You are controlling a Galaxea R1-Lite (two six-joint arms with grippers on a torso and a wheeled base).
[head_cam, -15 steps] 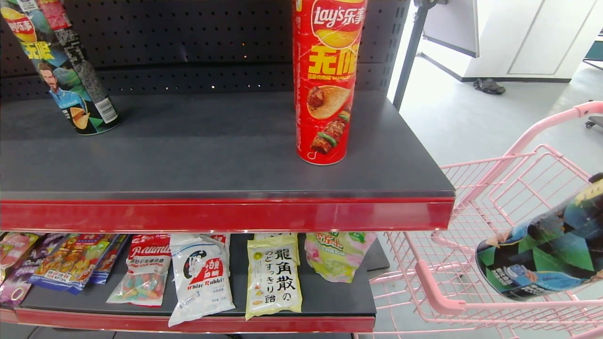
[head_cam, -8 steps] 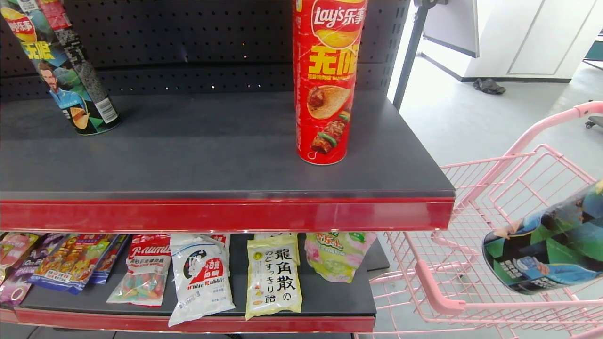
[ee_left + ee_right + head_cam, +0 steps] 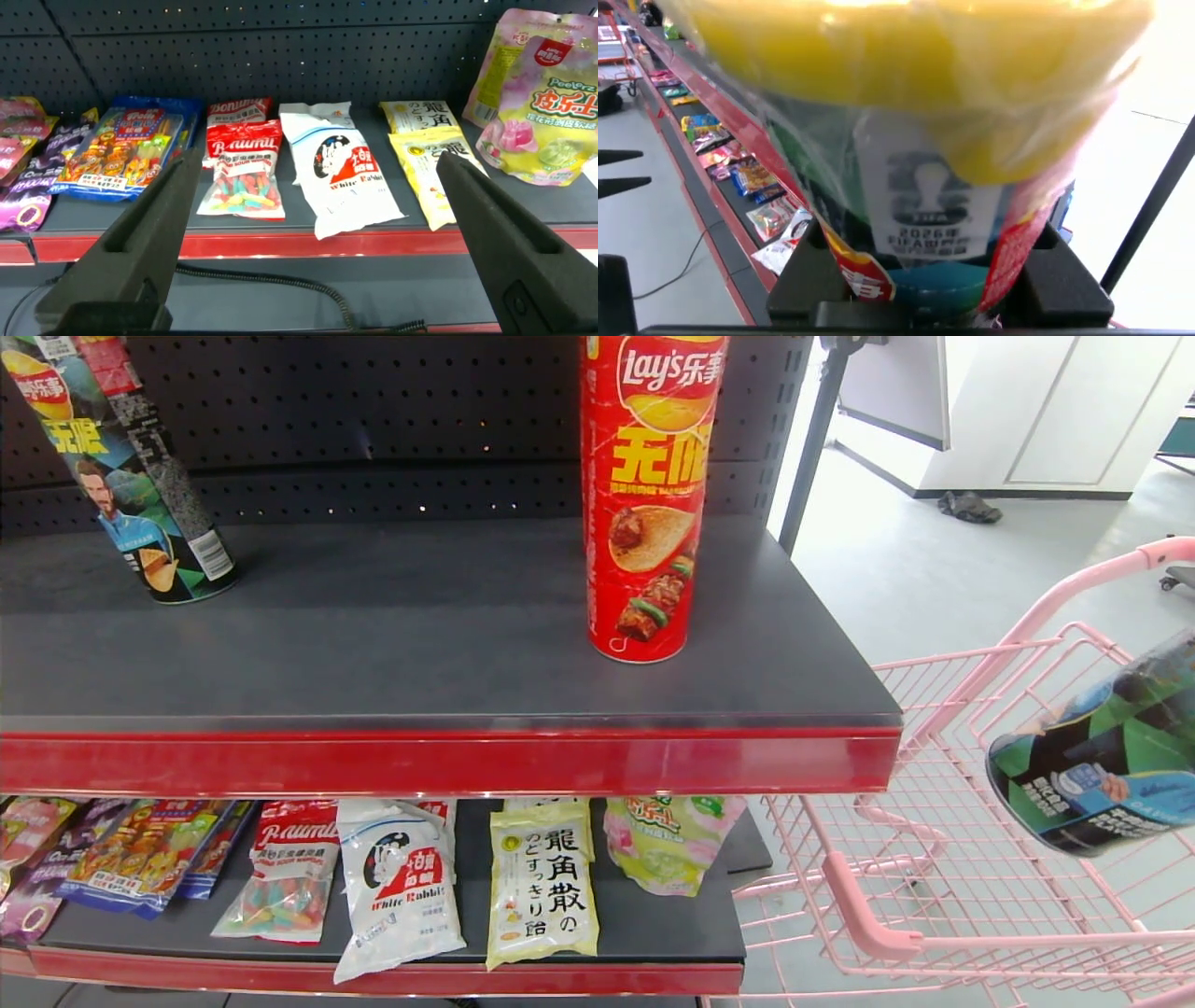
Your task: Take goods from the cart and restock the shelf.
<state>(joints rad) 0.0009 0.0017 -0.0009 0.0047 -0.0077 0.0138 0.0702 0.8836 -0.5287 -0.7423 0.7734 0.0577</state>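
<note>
1. The green chip can (image 3: 1097,756) hangs tilted over the pink cart (image 3: 878,933), right of the shelf (image 3: 448,653).
2. Our right gripper (image 3: 938,285) pinches it; our left gripper (image 3: 318,163) has its fingers spread.
3. We judge this the carrying step; next, stand it upright on the shelf.

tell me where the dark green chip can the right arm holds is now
In the head view the dark green chip can is at the far right, tilted, in the air over the pink cart, right of the upper shelf.
</note>
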